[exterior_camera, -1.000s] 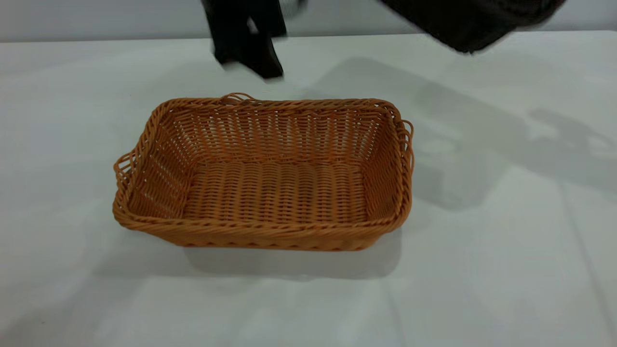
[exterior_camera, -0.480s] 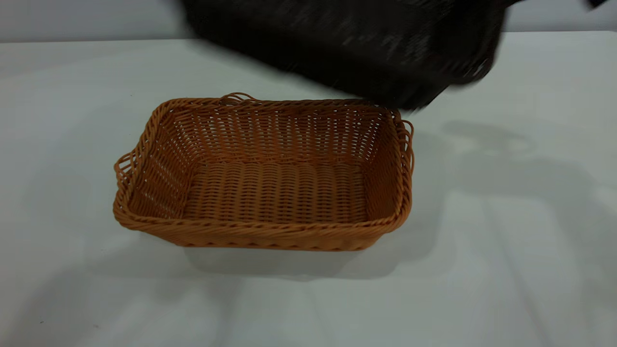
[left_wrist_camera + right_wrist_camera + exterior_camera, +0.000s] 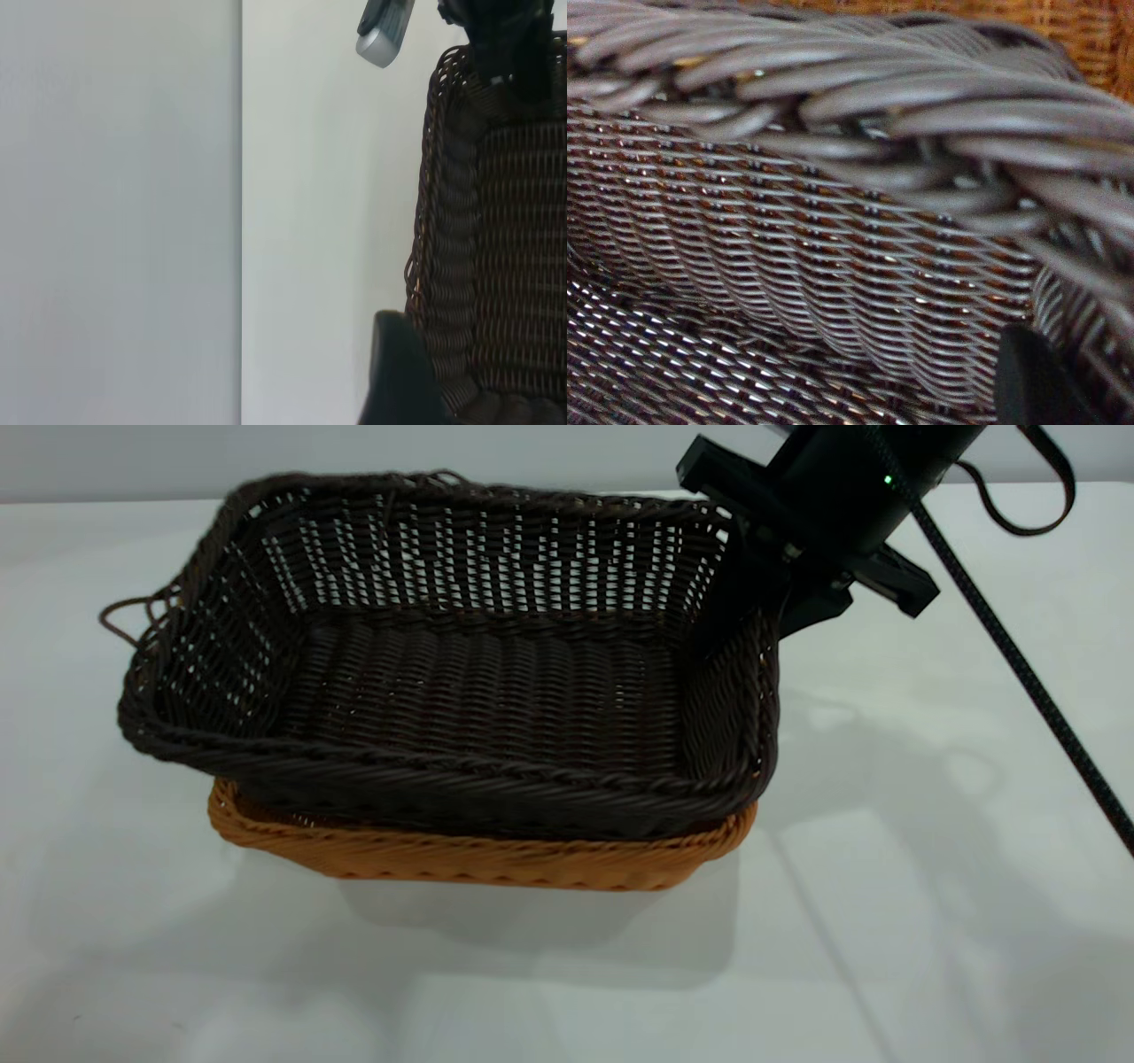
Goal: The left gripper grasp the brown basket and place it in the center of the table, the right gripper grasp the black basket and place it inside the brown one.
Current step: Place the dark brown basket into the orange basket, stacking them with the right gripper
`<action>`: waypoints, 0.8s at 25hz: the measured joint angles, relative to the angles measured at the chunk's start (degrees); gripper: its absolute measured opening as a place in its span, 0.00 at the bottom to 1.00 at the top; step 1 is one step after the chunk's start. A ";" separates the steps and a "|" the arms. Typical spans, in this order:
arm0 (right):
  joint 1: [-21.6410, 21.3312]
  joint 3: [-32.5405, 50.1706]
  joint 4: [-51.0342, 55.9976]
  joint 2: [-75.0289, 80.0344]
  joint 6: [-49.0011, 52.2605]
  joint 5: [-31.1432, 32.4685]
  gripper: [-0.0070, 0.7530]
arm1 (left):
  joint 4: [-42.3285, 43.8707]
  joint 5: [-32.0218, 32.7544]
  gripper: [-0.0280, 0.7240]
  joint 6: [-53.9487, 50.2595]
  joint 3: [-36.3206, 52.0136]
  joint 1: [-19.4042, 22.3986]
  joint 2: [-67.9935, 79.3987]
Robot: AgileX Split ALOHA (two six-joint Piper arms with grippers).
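The black basket (image 3: 478, 682) hangs tilted over the brown basket (image 3: 478, 861). Its left end is higher, and its front-right corner sits down at the brown rim. Only the brown basket's front wall shows below it, on the table (image 3: 930, 868). My right gripper (image 3: 753, 576) is shut on the black basket's right end rim. The right wrist view is filled by that braided rim (image 3: 859, 97) and weave, with one fingertip (image 3: 1032, 381) against the wall. My left gripper is out of the exterior view. Its wrist view shows a black part of it (image 3: 399, 376) beside the black basket (image 3: 505, 266).
The right arm's braided cable (image 3: 1019, 655) runs down to the right, above the table. A strap loop (image 3: 1028, 505) hangs behind it. The table's far edge meets a grey wall (image 3: 133, 460). Bare tabletop lies all around the baskets.
The black basket swept in from the upper right and came down over the brown basket, carried by the right gripper. The left gripper drew back out of the exterior view.
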 joint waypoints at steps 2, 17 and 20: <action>0.00 0.00 -0.05 0.22 0.00 -1.82 0.12 | 0.05 0.00 0.59 0.00 0.00 0.00 0.00; -1.35 -0.11 -7.84 0.60 1.56 -4.34 0.12 | 0.05 0.00 0.59 0.00 0.00 0.00 0.00; -1.77 -0.18 -9.04 0.60 1.61 -3.91 0.13 | 0.05 0.00 0.59 0.00 0.00 0.00 0.00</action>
